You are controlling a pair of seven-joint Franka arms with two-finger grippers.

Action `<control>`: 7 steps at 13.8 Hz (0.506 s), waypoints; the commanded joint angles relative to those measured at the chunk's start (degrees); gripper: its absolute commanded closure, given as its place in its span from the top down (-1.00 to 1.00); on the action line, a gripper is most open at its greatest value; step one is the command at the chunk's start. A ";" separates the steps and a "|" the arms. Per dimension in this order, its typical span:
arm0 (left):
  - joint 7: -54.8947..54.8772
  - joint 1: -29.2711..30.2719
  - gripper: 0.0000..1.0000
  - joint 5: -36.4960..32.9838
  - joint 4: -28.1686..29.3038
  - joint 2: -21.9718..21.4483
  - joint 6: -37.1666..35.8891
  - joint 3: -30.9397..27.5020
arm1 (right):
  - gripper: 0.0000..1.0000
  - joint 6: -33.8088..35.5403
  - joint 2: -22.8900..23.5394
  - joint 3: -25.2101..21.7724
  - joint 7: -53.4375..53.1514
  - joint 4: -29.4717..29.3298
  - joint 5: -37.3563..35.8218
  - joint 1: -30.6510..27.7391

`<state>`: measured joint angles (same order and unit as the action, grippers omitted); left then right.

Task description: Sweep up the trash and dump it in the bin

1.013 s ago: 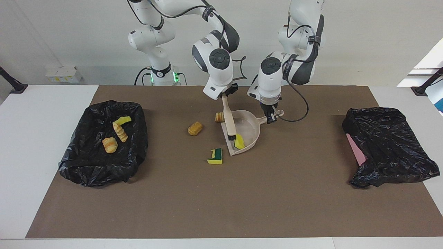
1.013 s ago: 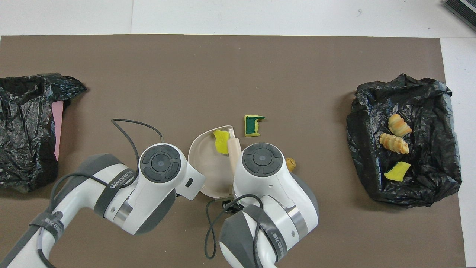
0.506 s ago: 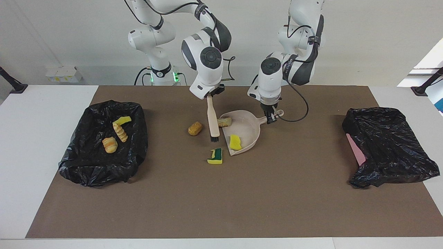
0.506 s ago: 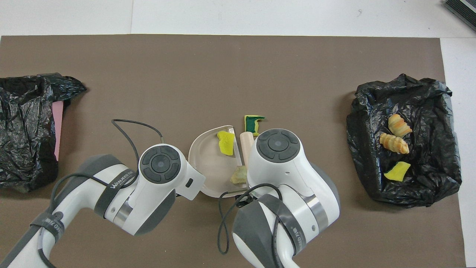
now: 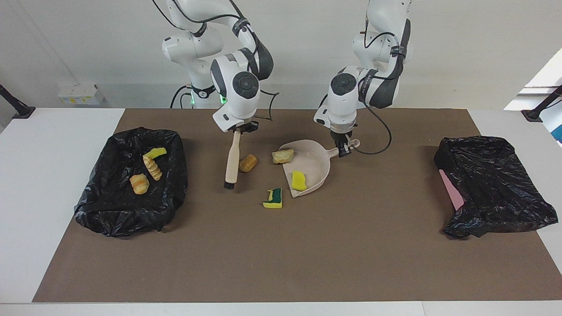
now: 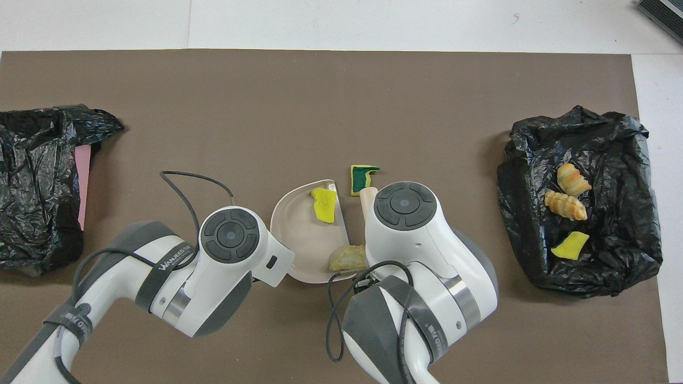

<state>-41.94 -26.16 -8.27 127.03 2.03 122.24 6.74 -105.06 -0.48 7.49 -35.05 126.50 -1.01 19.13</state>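
The landmark is the dustpan (image 5: pixel 309 169), a smooth beige plastic scoop with a rounded back wall and a straight lip, lying flat on the brown mat (image 5: pixel 307 254) that covers the white desk (image 5: pixel 39 175). The left claw (image 5: pixel 344 150) is clamped tight on the pan's short handle at the end nearer the robots. In the pan lies a flat, porous yellow sponge (image 5: pixel 299 180) close to the lip, and a crusty tan lump (image 5: pixel 282 156) sits at the pan's open edge, nearer the robots. Just off the lip, farther from the robots, lies a yellow-and-green sponge (image 5: pixel 274 198) with a notched outline. A rounded golden bun (image 5: pixel 247 163) lies beside the pan toward the right arm's end. The right claw (image 5: pixel 240 130) is closed on the top of a brush (image 5: pixel 232 160), a slim beige stick with a dark bristle tuft, hanging by that bun. Further that way, a crinkled black bag-lined bin (image 5: pixel 109 210) holds two ridged croissants (image 5: pixel 152 167) (image 5: pixel 139 183) and a yellow wedge (image 5: pixel 154 153). At the left arm's end lies another crumpled black bag (image 5: pixel 491 188).
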 commanded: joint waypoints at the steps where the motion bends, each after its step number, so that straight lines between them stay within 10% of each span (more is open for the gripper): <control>1: 1.86 -1.44 -1.00 -0.43 1.73 -1.68 0.29 -0.77 | -1.00 -3.74 -4.89 1.03 -1.42 7.09 0.82 -0.15; 7: 2.48 -1.53 -1.00 -0.43 2.08 -1.85 0.28 -0.77 | -1.00 -6.12 9.59 1.12 -1.33 -7.19 15.40 11.61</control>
<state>-40.91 -26.53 -8.27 127.10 2.01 122.11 6.70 -111.88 1.92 8.43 -35.18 127.98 11.12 27.39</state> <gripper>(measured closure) 0.687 0.740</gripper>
